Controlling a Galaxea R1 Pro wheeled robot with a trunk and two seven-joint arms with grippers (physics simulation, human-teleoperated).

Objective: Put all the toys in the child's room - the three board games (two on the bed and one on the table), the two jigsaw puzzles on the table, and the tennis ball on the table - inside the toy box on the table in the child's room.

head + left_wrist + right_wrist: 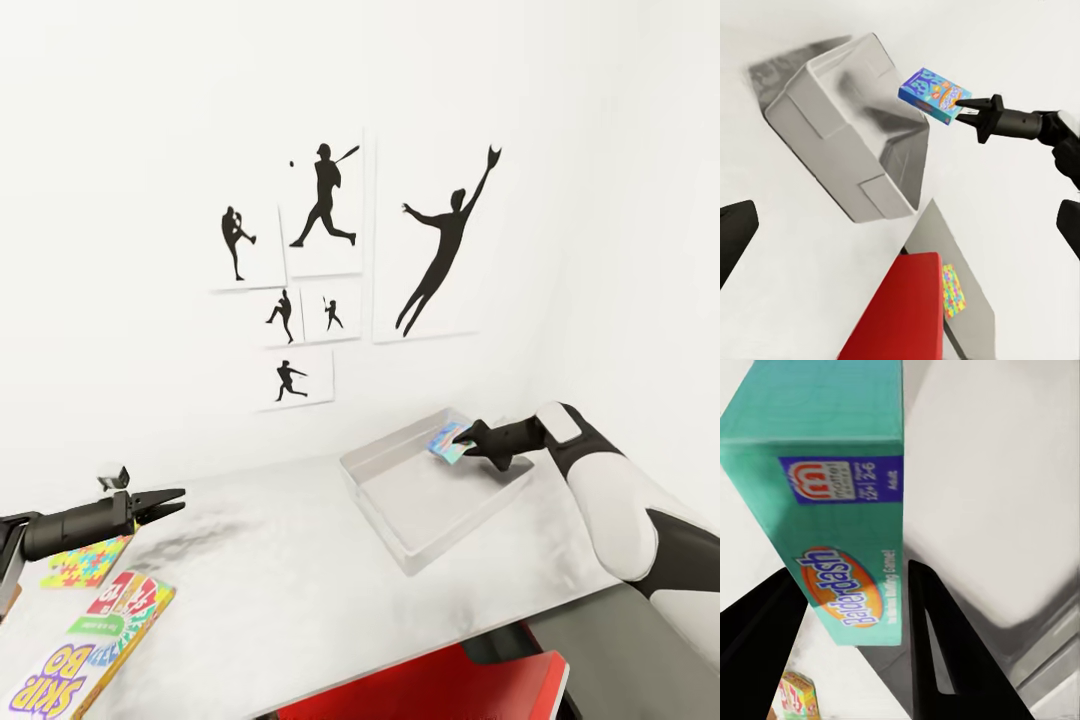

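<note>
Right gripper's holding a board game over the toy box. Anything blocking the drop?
Nothing visible. The right gripper holds the board game above the toy box, whose floor looks bare beneath it.

The right tool [468,443] gripped a blue board game [448,441] over the pale toy box [385,500] on the tabletop [300,570]. The left tool [170,502] hovered with fingers parted above a jigsaw puzzle [85,562], a Skip-Bo box [85,650] just beside it.
</note>
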